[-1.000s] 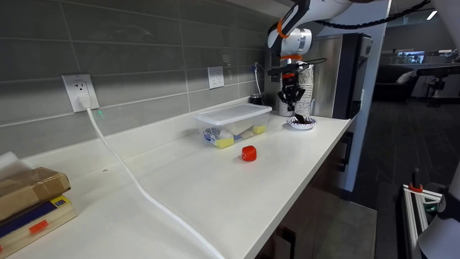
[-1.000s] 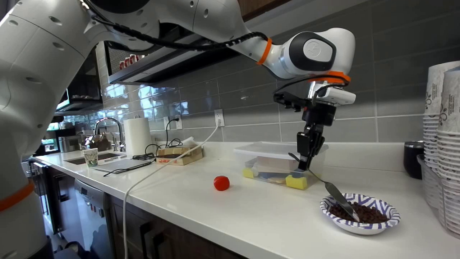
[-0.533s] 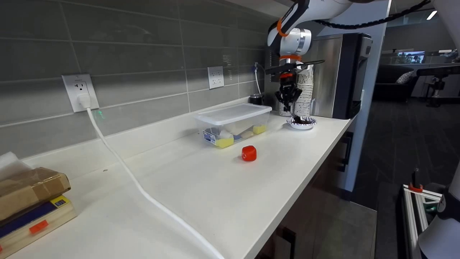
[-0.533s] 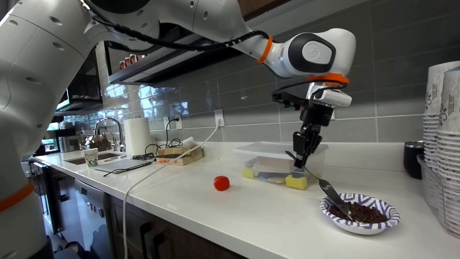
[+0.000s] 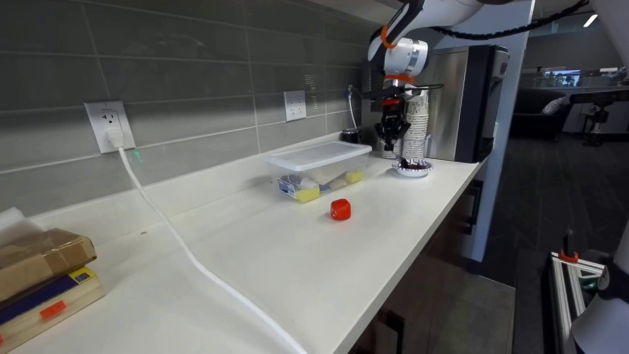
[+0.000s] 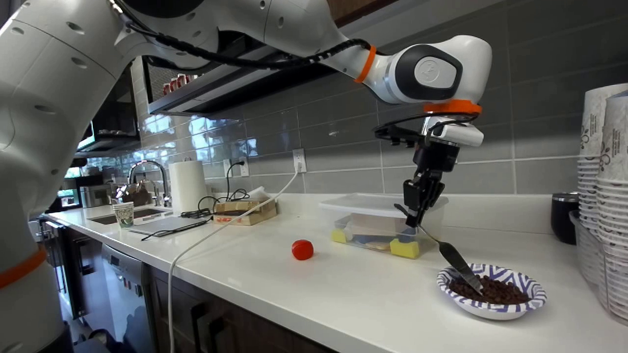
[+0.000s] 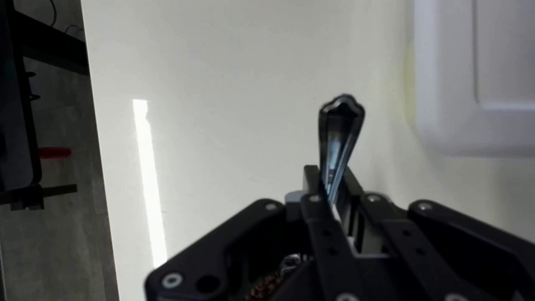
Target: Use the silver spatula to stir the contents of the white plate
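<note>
Pinching a slender silver-grey metal spatula (image 6: 460, 266) by its handle, the black two-fingered tool (image 6: 415, 219) hangs over a pale worktop (image 6: 343, 289), both fingers pressed in against the metal. From where I stand, the utensil slopes: its end pokes up past the fingertips on one side of the tool, while the blade runs down on the opposite side into a small, round, shallow white dish (image 6: 495, 314) with a blue-purple zigzag pattern. That dish sits lower than the tool and off to its side, and the blade's tip meets dark brown bits (image 6: 505, 293) heaped inside. Behind the tool, toward the grey tiled wall (image 6: 338, 152), stands a clear rectangular plastic box (image 5: 319, 156) with a lid and yellow blocks (image 6: 405, 248) inside. Farther from the tool, past the dish, rise tall stacks of white patterned cups (image 6: 613, 147), a black tumbler (image 6: 564, 220) near them. On the tool's other side, away from the dish, a rounded, bright red, cap-like object (image 6: 302, 249) lies on the worktop.
</note>
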Tool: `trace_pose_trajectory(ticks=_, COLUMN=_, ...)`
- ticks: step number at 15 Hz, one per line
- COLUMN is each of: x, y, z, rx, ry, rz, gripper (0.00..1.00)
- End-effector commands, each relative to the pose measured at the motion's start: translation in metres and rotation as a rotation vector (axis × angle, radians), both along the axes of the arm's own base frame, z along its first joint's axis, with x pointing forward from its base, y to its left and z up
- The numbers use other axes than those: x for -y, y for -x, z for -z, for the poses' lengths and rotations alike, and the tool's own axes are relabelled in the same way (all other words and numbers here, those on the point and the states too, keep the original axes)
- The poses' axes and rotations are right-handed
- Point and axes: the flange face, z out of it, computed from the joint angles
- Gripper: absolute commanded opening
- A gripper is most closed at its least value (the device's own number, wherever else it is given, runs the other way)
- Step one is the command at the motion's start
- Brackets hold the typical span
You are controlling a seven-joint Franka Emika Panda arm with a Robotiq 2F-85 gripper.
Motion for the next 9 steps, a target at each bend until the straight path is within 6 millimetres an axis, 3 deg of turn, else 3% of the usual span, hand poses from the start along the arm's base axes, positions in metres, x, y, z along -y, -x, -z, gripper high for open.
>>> trace_pose_trajectory(ticks=1, x=0.0091, y=0.0008, z=-0.0022, rx=0.04, ry=0.022, rz=0.027, gripper=0.03)
trace_pose_trajectory(ticks=9, x=0.0075, y=0.0046, z=-0.0057, rx=-0.026, ry=0.065, rz=-0.022, gripper=0.03)
